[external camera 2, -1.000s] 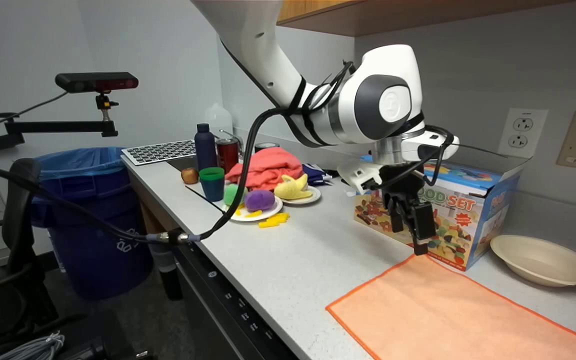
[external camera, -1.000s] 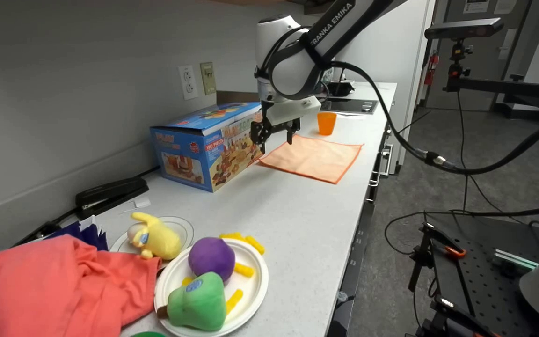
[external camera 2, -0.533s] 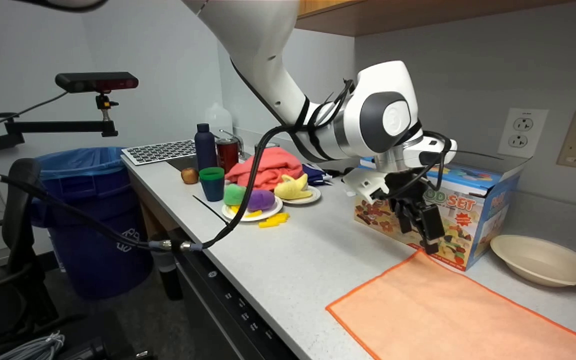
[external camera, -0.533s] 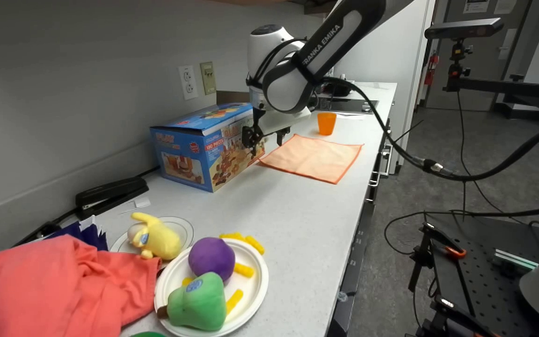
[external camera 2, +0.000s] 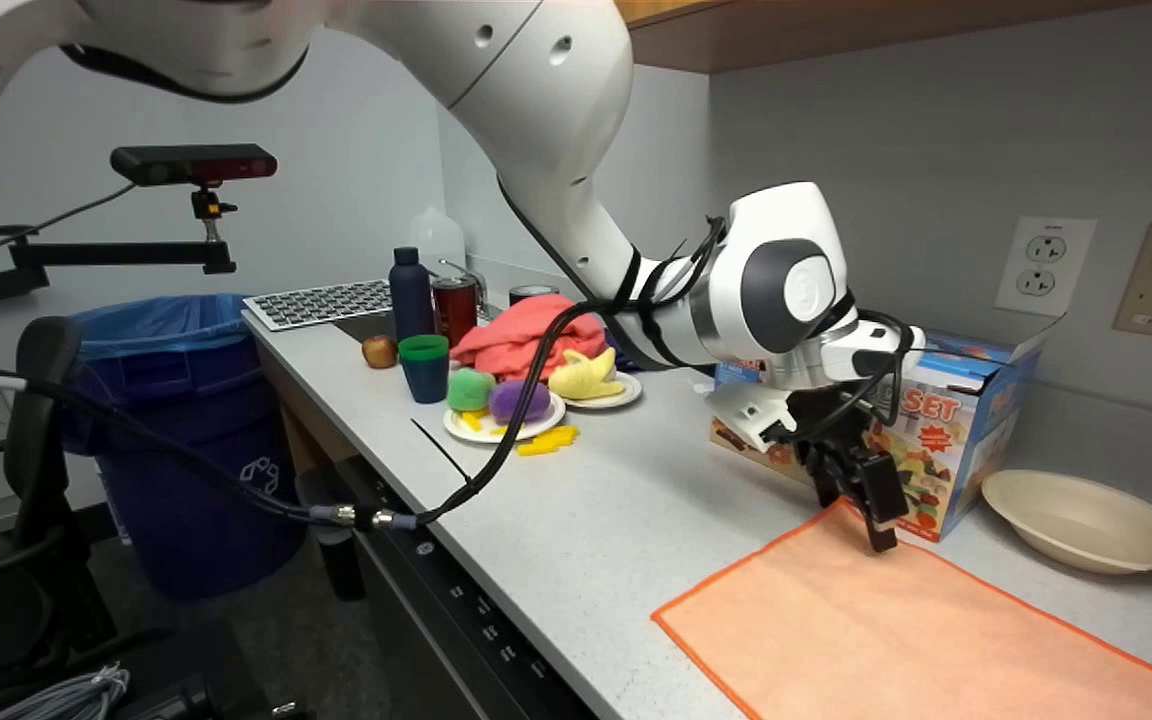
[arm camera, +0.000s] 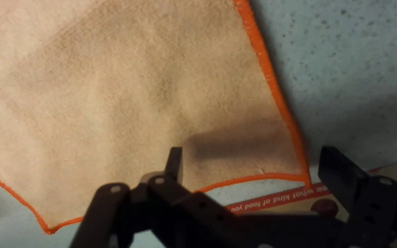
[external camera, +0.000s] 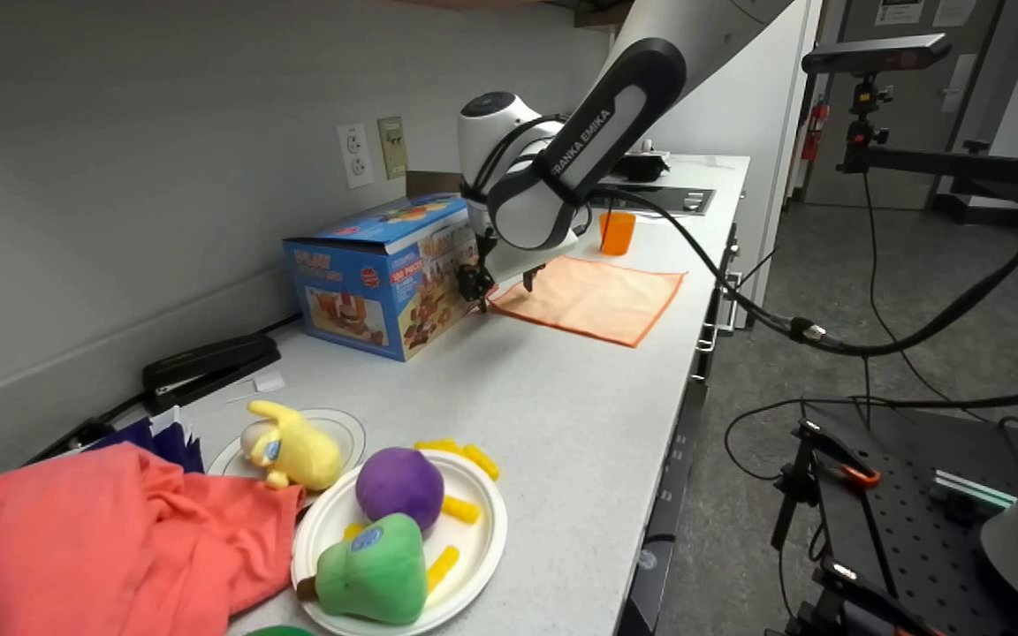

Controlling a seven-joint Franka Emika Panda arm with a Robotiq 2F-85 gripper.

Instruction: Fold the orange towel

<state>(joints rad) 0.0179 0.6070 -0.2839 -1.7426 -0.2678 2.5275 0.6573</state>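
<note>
Here, the towel (external camera 2: 926,635) lies spread on the counter (external camera 2: 616,530); in the wrist view the pincer (arm camera: 252,151), jaws parted, frames one corner (arm camera: 296,168) off-centre: a sound pinch likely needs centring, then closing low, without scraping the box (external camera: 385,283) beside it.

In both exterior views the white arm (external camera 2: 561,110) slopes down to a rounded wrist (external camera 2: 786,270), the black jaws beneath it pointing downward. FRANKA EMIKA lettering (external camera: 581,143) runs along a dark stretch of the arm in an exterior view. In the wrist view the jaws stand parted, their sides well apart.
</note>
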